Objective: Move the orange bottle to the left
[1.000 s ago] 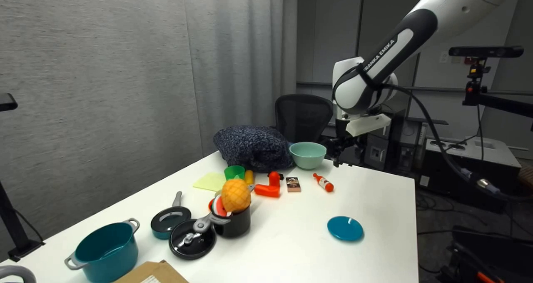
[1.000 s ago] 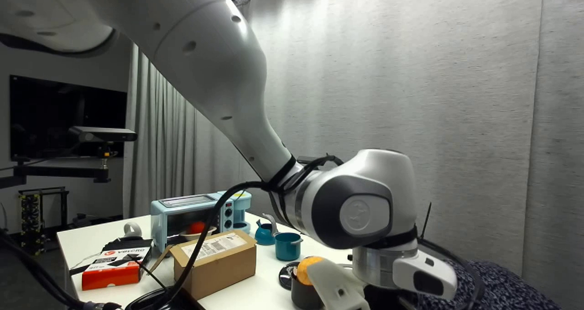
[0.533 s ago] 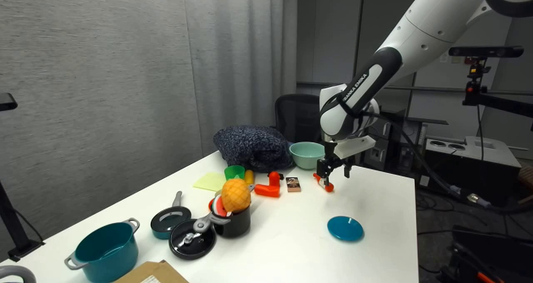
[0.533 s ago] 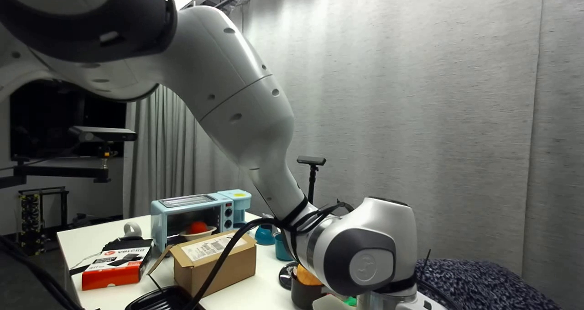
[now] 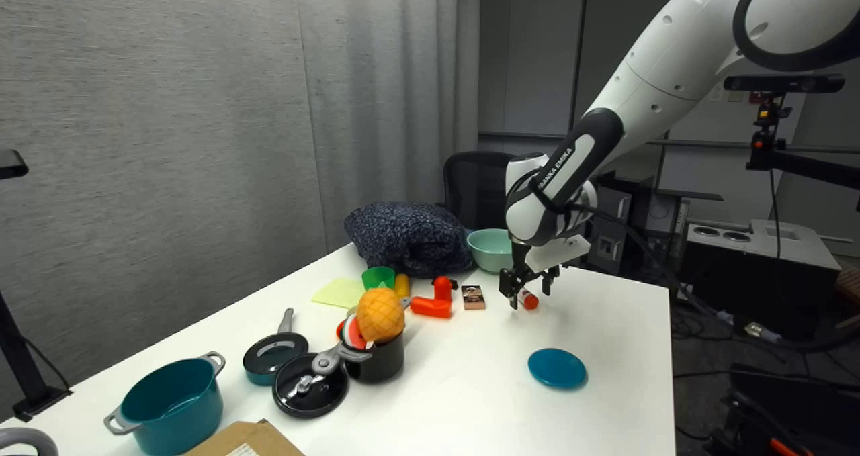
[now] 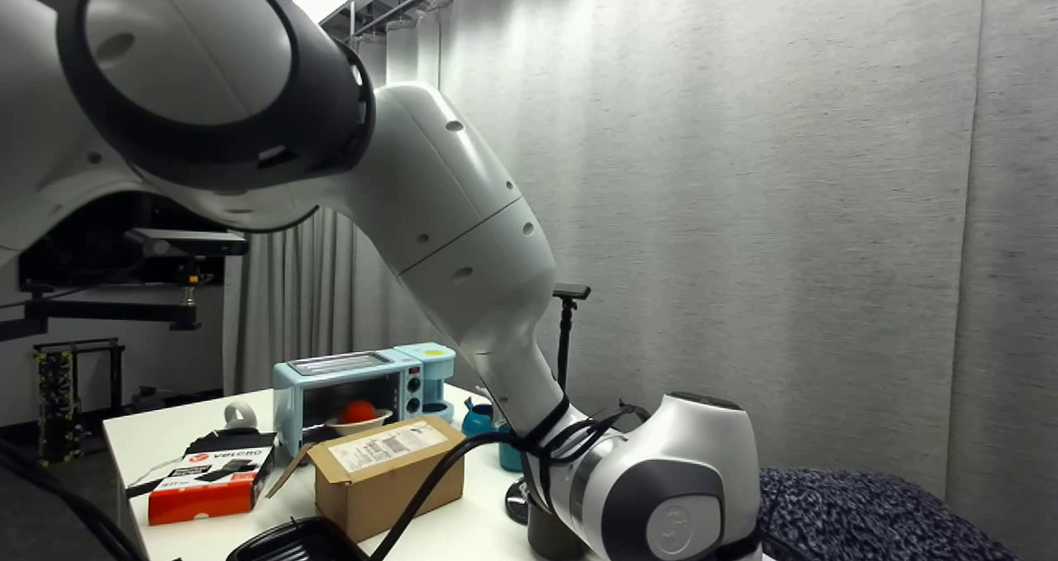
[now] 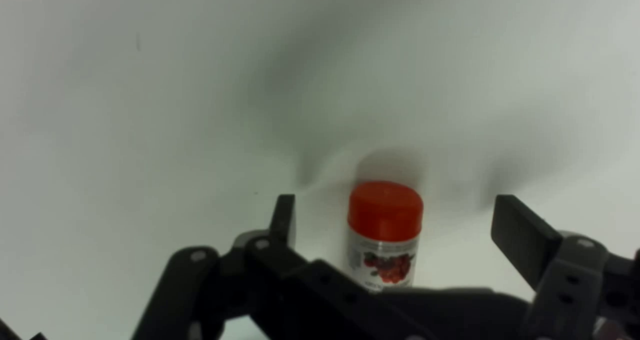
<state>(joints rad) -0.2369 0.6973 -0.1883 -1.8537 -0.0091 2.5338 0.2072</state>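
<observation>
Hand (image 7: 395,200), black and unclenched, astride small round-ended red-orange bottle (image 7: 384,227) on white desk (image 5: 618,335). Probably aligned for crosswise pinching.

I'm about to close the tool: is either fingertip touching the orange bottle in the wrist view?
No, the tool is open, and white table shows between the orange bottle and each fingertip.

Apparently a robotics lab. In an exterior view, a white robot arm (image 5: 662,73) marked "Franka Emika" reaches from the upper right over a white desk (image 5: 470,402) holding cookware (image 5: 176,419); at far right, a camera (image 5: 785,84) sits on a black bracket (image 5: 816,169). Grey curtains (image 5: 376,73) hang at left, and a black office chair (image 5: 477,184) stands near the middle of the frame.
</observation>
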